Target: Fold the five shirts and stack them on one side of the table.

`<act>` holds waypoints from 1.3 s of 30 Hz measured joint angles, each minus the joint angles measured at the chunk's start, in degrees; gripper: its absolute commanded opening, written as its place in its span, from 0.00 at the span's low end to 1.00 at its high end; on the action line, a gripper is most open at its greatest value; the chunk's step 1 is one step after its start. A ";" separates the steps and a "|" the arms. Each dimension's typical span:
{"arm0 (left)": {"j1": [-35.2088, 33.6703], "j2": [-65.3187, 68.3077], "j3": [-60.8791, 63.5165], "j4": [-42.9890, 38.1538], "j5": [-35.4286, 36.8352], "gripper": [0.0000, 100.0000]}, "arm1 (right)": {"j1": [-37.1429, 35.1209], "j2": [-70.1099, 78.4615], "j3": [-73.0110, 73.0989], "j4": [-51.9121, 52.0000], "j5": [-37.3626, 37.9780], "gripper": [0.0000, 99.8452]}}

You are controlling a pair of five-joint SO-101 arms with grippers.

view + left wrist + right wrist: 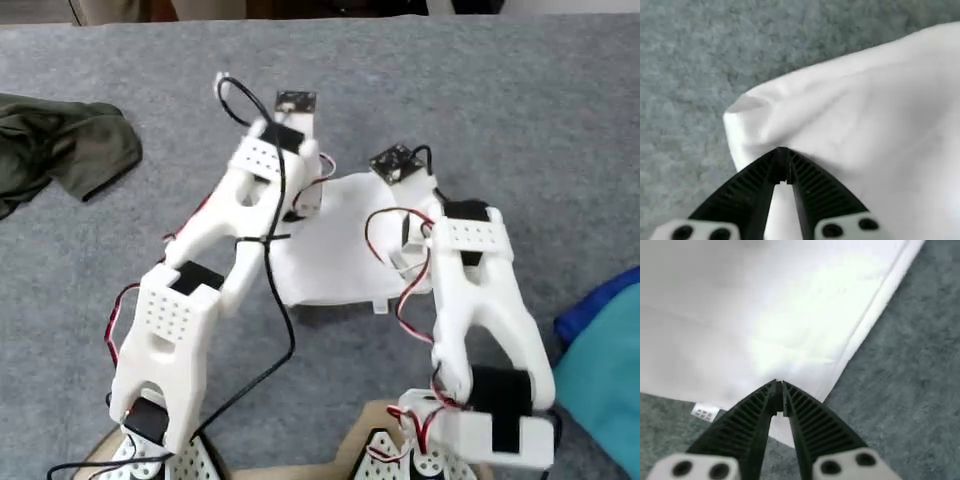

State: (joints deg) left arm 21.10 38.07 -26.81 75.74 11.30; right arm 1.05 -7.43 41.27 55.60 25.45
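Green shirt (60, 150): lying crumpled at the left edge of the table (520, 100), toward the far corner, well apart from both arms and not yet folded.
Left gripper (782, 156): shut, its black fingertips meeting on a raised crease near the left corner of the white shirt (340, 255). Cloth is showing between the fingers, but it is not holding the fabric.
White shirt: lying in the middle of the table, partly folded into a rough rectangle, with both arms bending over its left and right sides.
Right gripper (779, 390): also shut, tips meeting at the hem by the shirt's right corner, where a small tag (705, 413) is sticking out. It is not gripping the edge.
Blue cloth (605, 350): sitting at the right edge, toward the near corner, probably more shirts waiting.
Risk, grip: neither gripper is holding any cloth. A lift now would be leaving the fabric on the table.
Risk, layers: a left pinch may be taking just the top layer, so the lower one would be dragging and bunching.
Risk, timing: if the arms are travelling unevenly once they hold the cloth, the shirt will be twisting instead of folding flat.
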 measured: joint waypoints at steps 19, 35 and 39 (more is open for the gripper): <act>-4.48 -3.25 3.69 -3.87 -2.64 0.02 | 2.46 4.66 -3.96 0.62 1.05 0.01; -11.08 -41.41 17.14 5.10 -19.52 0.02 | 10.90 -8.97 -20.13 29.54 -11.08 0.01; -17.76 -50.55 26.64 5.19 -26.46 0.02 | 11.16 -14.95 -14.42 32.26 -11.08 0.01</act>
State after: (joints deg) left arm 3.34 -12.48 -0.18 80.92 -15.16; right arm 12.22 -22.37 26.86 87.87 14.37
